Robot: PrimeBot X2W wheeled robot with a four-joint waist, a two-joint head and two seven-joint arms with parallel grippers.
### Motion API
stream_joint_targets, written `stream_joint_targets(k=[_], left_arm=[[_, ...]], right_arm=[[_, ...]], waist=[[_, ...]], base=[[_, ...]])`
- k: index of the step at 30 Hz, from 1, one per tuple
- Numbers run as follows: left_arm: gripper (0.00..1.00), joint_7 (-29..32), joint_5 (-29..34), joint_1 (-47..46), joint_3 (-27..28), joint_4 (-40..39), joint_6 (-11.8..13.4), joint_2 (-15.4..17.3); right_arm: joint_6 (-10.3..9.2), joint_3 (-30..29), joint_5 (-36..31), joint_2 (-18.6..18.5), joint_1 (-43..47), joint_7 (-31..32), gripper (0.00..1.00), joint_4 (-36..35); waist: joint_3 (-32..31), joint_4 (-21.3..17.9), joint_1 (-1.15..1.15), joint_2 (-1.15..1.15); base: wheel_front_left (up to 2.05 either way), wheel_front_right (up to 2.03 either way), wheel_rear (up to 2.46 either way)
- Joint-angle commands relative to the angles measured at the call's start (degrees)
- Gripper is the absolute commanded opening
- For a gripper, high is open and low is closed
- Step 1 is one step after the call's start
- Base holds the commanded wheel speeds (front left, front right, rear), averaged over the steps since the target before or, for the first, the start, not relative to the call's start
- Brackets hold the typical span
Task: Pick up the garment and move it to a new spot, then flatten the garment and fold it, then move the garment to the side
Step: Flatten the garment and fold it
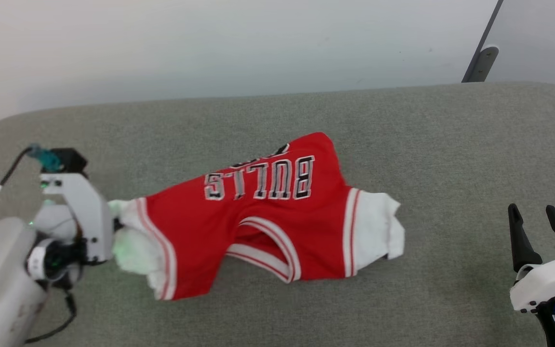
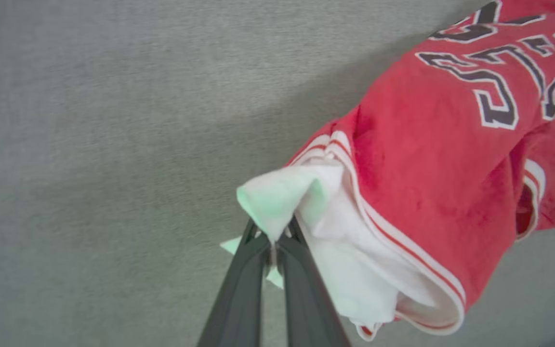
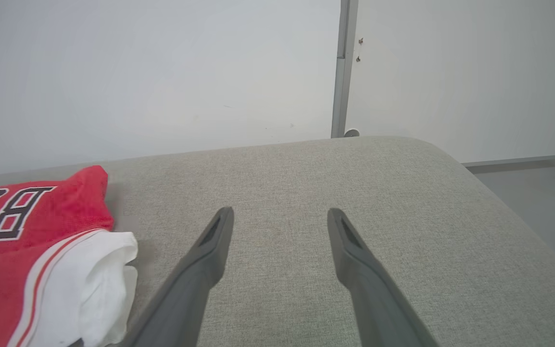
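Grey cloth covers the surface (image 1: 451, 144), and the red shirt (image 1: 268, 217) lies crumpled across its middle — left fingers (image 2: 260, 250) clenched on the shirt's white sleeve (image 2: 277, 197), right fingers (image 1: 516, 221) spread wide and empty, well apart from the shirt.

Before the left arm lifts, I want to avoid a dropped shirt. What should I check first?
1. Left gripper shut on the garment at its white sleeve: ok.
2. Enough cloth in the grip: cannot tell; a small sleeve tip is pinched.
3. Right gripper open and apart from the garment: ok.
4. Garment flat: not ok; it lies bunched and creased.
5. Bare grey surface on the robot's right for a new spot: ok.
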Motion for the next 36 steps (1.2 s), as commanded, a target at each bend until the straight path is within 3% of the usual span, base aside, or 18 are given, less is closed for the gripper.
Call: stream_joint_targets(k=[1, 5, 9, 11, 12, 13, 14, 15, 27, 36], left_arm=[[0.00, 0.34, 1.15, 1.25, -0.11, 0.05, 1.41, 1.52], [0.00, 0.12, 1.87, 1.90, 0.23, 0.56, 3.55, 3.22], [0.03, -0.75, 1.93, 2.69, -0.03, 1.81, 3.86, 2.64], [0.20, -1.45, 2.05, 2.89, -0.21, 2.83, 3.83, 1.99], [0.38, -1.84, 2.36, 2.90, -0.46, 3.29, 3.61, 1.71], [0.74, -2.49, 2.61, 2.70, -0.53, 3.67, 3.26, 1.41], [0.74, -2.49, 2.61, 2.70, -0.53, 3.67, 3.26, 1.41], [1.00, -2.96, 2.09, 2.60, -0.25, 4.30, 3.28, 0.85], [1.00, -10.35, 2.60, 2.76, 1.21, 5.35, 0.73, 1.04], [1.00, -25.02, 5.16, 8.10, 3.37, -2.05, 0.27, 2.33]], right_arm=[[-0.08, -0.27, -0.24, -0.14, 0.01, 0.14, 1.00, -0.15], [-0.08, -0.20, -0.16, -0.02, -0.44, 0.29, 1.00, -0.23], [-0.08, 0.10, -0.11, 0.18, -0.95, 0.42, 1.00, -0.28], [-0.08, 0.27, -0.14, 0.14, -0.93, 0.47, 1.00, -0.24], [-0.08, 0.39, -0.16, 0.17, -0.99, 0.51, 1.00, -0.20], [-0.08, 0.50, -0.17, 0.23, -1.11, 0.52, 1.00, -0.21], [-0.08, 0.50, -0.17, 0.23, -1.11, 0.52, 1.00, -0.21], [-0.08, 0.69, -0.23, 0.29, -1.21, 0.47, 1.00, -0.21], [-0.08, 1.87, 0.44, -0.71, 0.62, 1.07, 1.00, 0.39], [-0.08, 4.54, 1.76, -1.50, 2.61, 2.39, 1.00, 0.01]], waist=[[0.13, 0.12, 0.00, 0.00], [0.57, 0.22, 0.00, 0.00], [1.04, 0.16, 0.00, 0.00], [1.22, 0.10, 0.00, 0.00], [1.29, 0.07, 0.00, 0.00], [1.34, 0.05, 0.00, 0.00], [1.34, 0.05, 0.00, 0.00], [1.37, 0.01, 0.00, 0.00], [-1.30, 1.12, 0.00, 0.00], [-4.41, 4.09, 0.00, 0.00]], base=[[0.00, 0.00, 0.00], [0.00, 0.00, 0.00], [0.00, 0.00, 0.00], [0.00, 0.00, 0.00], [0.00, 0.00, 0.00], [0.00, 0.00, 0.00], [0.00, 0.00, 0.00], [0.00, 0.00, 0.00], [0.00, 0.00, 0.00], [0.00, 0.00, 0.00]])
